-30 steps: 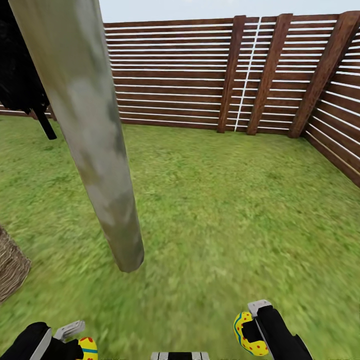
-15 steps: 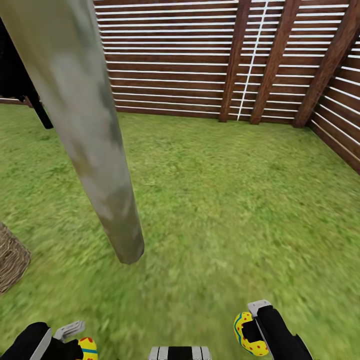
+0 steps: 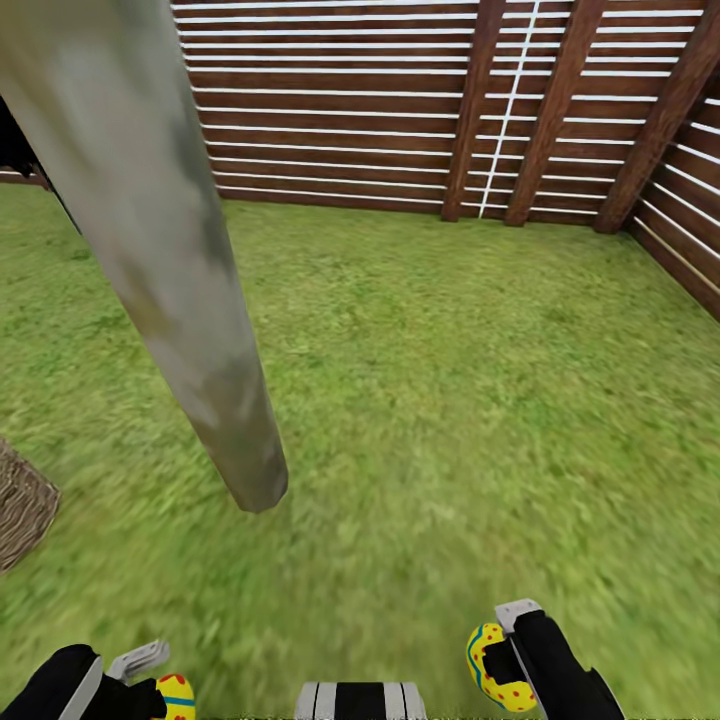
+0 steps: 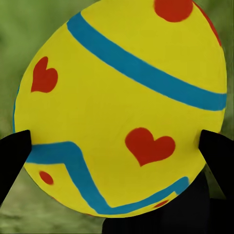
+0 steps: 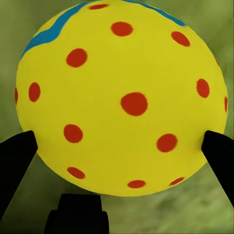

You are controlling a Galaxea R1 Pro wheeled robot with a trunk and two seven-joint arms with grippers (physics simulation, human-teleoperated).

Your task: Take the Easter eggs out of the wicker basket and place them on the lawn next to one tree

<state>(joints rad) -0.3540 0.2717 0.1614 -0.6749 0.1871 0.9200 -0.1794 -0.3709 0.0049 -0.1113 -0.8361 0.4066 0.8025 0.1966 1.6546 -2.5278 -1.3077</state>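
Yellow eggs, green grass, brown fence

The egg with hearts (image 4: 122, 107) is bright yellow with blue bands, one zigzag, and red hearts; the dotted egg (image 5: 122, 97) is yellow with red dots and a blue band at one end. The lawn (image 3: 480, 400) is mottled green. The tree trunk (image 3: 170, 250) is pale grey-green with darker blotches. The fence (image 3: 340, 110) is dark brown with horizontal slats. The basket (image 3: 20, 505) is brown woven wicker.

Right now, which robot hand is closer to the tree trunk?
The left. The left gripper, holding an egg, sits just below the foot of the tree trunk. The right gripper, holding its own egg, is farther off to the right.
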